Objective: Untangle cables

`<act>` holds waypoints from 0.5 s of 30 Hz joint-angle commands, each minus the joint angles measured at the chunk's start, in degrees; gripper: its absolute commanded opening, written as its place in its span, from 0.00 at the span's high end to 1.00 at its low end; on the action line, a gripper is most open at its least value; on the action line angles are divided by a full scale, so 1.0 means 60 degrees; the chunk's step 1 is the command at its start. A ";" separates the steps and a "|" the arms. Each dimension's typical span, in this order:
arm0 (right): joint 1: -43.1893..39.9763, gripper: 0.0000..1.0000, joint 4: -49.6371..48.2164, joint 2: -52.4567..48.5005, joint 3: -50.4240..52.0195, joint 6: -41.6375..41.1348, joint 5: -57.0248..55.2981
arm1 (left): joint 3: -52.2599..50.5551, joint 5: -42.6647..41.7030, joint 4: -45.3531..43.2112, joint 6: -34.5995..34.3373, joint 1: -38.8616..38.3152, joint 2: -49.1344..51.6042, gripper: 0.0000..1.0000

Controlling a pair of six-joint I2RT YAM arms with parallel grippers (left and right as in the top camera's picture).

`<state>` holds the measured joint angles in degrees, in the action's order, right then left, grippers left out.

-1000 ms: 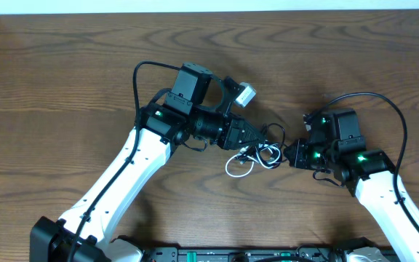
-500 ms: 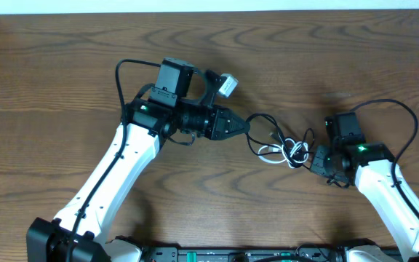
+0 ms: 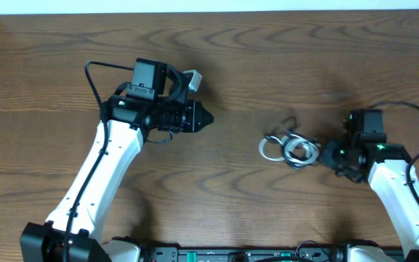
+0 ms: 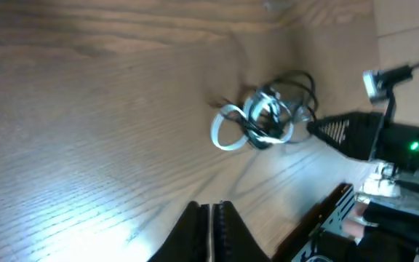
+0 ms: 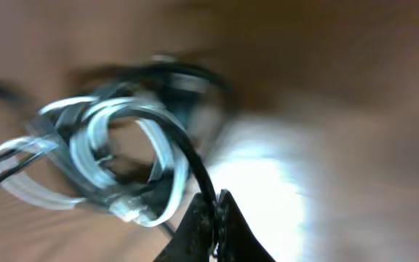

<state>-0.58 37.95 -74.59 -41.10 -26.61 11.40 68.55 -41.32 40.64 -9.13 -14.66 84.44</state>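
Dark wooden table [image 3: 64,58]. Overhead: the cables [image 3: 289,149] lie knotted toward its right edge, touching the right gripper [image 3: 324,154] and well apart from the left gripper [image 3: 204,116]. Left wrist: fingers [image 4: 192,227] together and empty, the bundle ahead. Right wrist: jaws pinch a black cord [image 5: 188,160].

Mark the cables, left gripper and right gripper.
cables [image 3: 289,150], overhead view, middle of the tangled bundle.
left gripper [image 4: 211,208], left wrist view, between its closed fingertips.
right gripper [image 5: 216,201], right wrist view, between the fingertips pinching a black strand.
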 commanded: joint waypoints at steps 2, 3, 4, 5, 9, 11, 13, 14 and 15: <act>0.0787 0.99 -0.0882 0.0000 0.0000 0.0517 0.3697 | 0.0000 0.0641 0.0284 0.0062 -0.0667 -0.0186 0.71; 0.1005 0.99 -0.0969 0.0000 0.0000 0.0514 0.3668 | 0.0000 0.0998 0.0419 0.0058 -0.0823 -0.0175 0.69; 0.1180 0.99 -0.0976 0.0000 -0.0004 0.0517 0.3650 | -0.0007 0.1177 0.0503 0.0058 -0.0976 -0.0146 0.69; 0.1384 0.99 -0.0954 0.0000 0.0000 0.0517 0.3603 | -0.0015 0.1257 0.0510 0.0055 -0.1147 -0.0095 0.64; 0.1810 0.99 -0.0743 0.0000 0.0000 0.0517 0.3085 | -0.0015 0.1257 0.0466 0.0051 -0.1752 0.0266 0.56; 0.1905 0.99 -0.0361 0.0000 0.0000 0.0517 0.2575 | -0.0015 0.1257 0.0459 0.0040 -0.2033 0.0623 0.55; 0.1909 0.98 0.0044 0.0000 -0.0004 0.0517 0.2040 | -0.0015 0.1257 0.0372 -0.0233 -0.2211 0.0947 0.56; 0.1909 0.98 0.0197 0.0000 0.0000 0.0514 0.1803 | -0.0015 0.1257 0.0277 -0.0397 -0.2295 0.1115 0.56; 0.1909 0.98 0.0419 0.0000 0.0000 0.0510 0.1541 | -0.0015 0.1257 0.0131 -0.0430 -0.2390 0.1297 0.56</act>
<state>10.48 39.24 -74.61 -41.08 -24.27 24.95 68.55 -34.30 42.41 -10.07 -27.97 90.13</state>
